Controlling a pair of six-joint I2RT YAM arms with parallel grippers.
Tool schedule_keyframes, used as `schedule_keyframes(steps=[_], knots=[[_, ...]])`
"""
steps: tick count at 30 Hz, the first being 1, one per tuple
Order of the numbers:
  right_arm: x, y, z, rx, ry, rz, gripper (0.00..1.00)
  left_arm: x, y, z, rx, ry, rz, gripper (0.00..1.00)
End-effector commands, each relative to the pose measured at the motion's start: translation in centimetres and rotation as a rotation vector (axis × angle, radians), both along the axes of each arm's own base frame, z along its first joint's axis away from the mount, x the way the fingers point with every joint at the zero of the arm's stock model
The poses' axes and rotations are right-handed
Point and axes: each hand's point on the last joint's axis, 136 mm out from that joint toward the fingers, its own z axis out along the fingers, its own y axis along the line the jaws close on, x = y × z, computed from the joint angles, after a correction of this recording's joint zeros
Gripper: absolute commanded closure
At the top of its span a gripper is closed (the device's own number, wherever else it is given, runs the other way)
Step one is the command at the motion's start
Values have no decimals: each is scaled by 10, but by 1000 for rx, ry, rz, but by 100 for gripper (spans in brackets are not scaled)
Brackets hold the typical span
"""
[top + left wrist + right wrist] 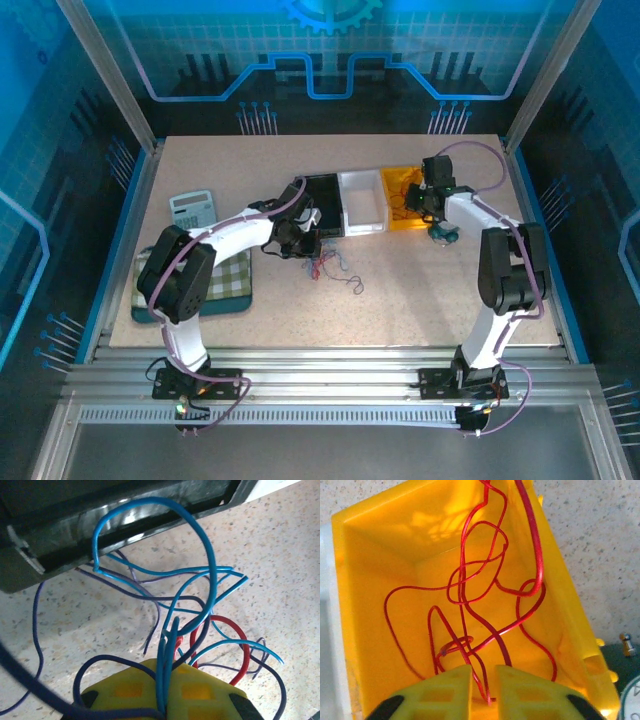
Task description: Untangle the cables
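Pinching a bundle of blue cables (214,570) at the bottom of its wrist view, your left tool (165,680) is fully closed on them just below the black bin (60,545) — likely so they can be drawn clear of the purple strands (35,630) and red loop (245,645) lying slack on the table (280,540). Your right tool (483,677) hangs over the yellow bin (375,540), fingers slightly apart, one of the red cables (538,567) loose in the gap — gripping nothing, apparently; the reds seem sorted there by colour.
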Motion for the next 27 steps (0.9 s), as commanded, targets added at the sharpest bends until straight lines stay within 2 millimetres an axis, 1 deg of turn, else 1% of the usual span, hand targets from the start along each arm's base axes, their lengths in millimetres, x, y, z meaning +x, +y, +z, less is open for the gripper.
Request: schedule_keyframes(steps=[1,3,5,8,10,12,14,15,16,17,20,23,26,27], knots=[[3,-6,37,-49,-93,4,66,2,-15,8,-56,-9,-53,100],[-1,-7,50,-52,-134,8,57,1,-15,8,-58,-8,-52,100],[-5,-7,59,-48,-161,8,51,1,-16,6,-60,-6,-56,100],[-13,-4,71,-35,-193,19,49,0,-16,4,-65,1,-58,100],[-22,5,76,-26,-214,41,49,0,-17,3,-72,9,-61,100],[-36,29,79,15,-241,123,50,-2,-19,1,-79,22,-67,100],[-55,66,76,83,-262,254,51,-4,-20,-2,-81,42,-71,100],[-67,89,74,122,-276,341,51,-5,-20,-3,-82,48,-73,100],[-80,108,68,148,-272,415,51,-5,-20,-5,-80,55,-73,100],[-95,128,58,172,-253,494,51,-6,-19,-7,-76,60,-73,100],[-140,178,33,227,-177,727,53,-6,-19,-9,-74,64,-72,100],[-171,207,18,235,-109,896,55,-7,-17,-13,-64,78,-70,100],[-190,225,15,289,-69,1036,57,-8,-17,-17,-66,97,-67,100],[-195,228,12,313,-44,1066,57,-9,-17,-18,-67,102,-65,100]])
